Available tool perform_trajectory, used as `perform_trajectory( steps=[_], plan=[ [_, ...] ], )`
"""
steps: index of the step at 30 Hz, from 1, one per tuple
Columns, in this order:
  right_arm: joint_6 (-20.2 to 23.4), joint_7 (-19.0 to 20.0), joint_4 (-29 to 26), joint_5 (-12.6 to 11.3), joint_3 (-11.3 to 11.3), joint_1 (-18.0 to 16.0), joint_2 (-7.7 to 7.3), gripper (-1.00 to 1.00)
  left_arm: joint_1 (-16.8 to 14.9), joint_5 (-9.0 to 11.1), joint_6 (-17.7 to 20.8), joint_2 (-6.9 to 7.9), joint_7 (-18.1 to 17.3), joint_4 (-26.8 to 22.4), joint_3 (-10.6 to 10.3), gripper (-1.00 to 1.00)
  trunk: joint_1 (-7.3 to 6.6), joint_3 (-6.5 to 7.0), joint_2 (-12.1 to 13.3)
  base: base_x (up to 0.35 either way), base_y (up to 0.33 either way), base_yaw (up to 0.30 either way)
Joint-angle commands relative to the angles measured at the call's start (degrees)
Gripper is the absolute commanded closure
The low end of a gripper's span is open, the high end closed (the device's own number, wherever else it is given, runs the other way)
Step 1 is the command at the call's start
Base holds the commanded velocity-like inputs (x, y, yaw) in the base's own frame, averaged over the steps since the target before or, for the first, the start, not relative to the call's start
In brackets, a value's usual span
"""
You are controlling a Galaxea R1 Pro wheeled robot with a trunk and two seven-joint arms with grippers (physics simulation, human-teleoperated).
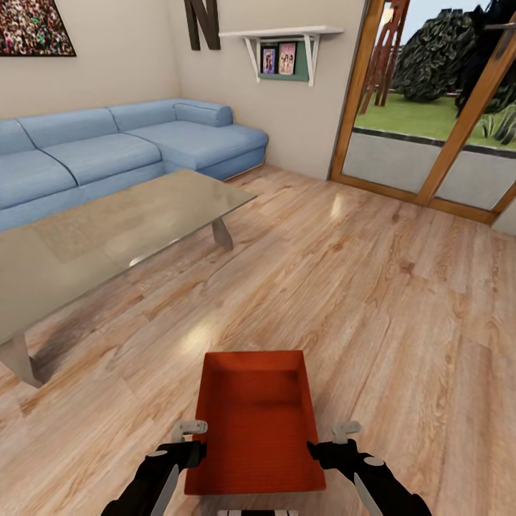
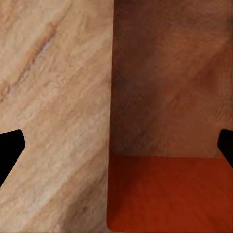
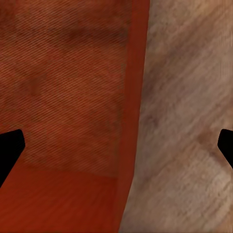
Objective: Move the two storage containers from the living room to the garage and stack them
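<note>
Red-orange container (image 1: 256, 423) on plank floor (image 1: 401, 301), left hand (image 1: 192, 446) and right hand (image 1: 331, 446) spread (straddling its side walls)

one storage container (image 1: 254, 423), two claws (image 1: 188, 443) (image 1: 337, 444), one sofa (image 1: 107, 154), one table (image 1: 93, 244)

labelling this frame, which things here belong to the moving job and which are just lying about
Job:
red-orange rectangular plastic storage container
left end effector
right end effector

Lying about:
blue sectional sofa
grey low table
white wall shelf
</note>
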Motion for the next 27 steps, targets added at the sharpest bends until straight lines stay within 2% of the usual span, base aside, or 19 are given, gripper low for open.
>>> perform_trajectory(
  steps=[1, 7, 24, 27],
  plan=[
    [0.33, 0.01, -0.12, -0.18, 0.23, 0.0, -0.05, -1.0, -0.01, 0.31, 0.31, 0.03, 0.37, -0.09, -0.1, -1.0, 0.22, -0.23, -0.43, 0.0, 0.0, 0.0],
    [0.33, 0.01, -0.12, -0.18, 0.2, 0.0, -0.03, -1.0, -0.01, 0.3, 0.34, 0.09, 0.37, -0.09, -0.1, -1.0, 1.53, -1.3, -2.84, 0.0, 0.0, 0.0],
    [0.33, 0.01, -0.12, -0.17, 0.27, 0.0, -0.03, -1.0, -0.01, 0.39, 0.37, 0.08, 0.29, -0.09, -0.1, -1.0, 1.53, -1.3, -2.84, 0.0, 0.0, 0.0],
    [0.33, 0.01, -0.12, -0.19, 0.27, 0.0, -0.05, -1.0, -0.01, 0.39, 0.45, 0.05, 0.29, -0.09, -0.1, -1.0, 2.19, -1.84, -4.04, 0.0, 0.0, 0.0]
  ],
)
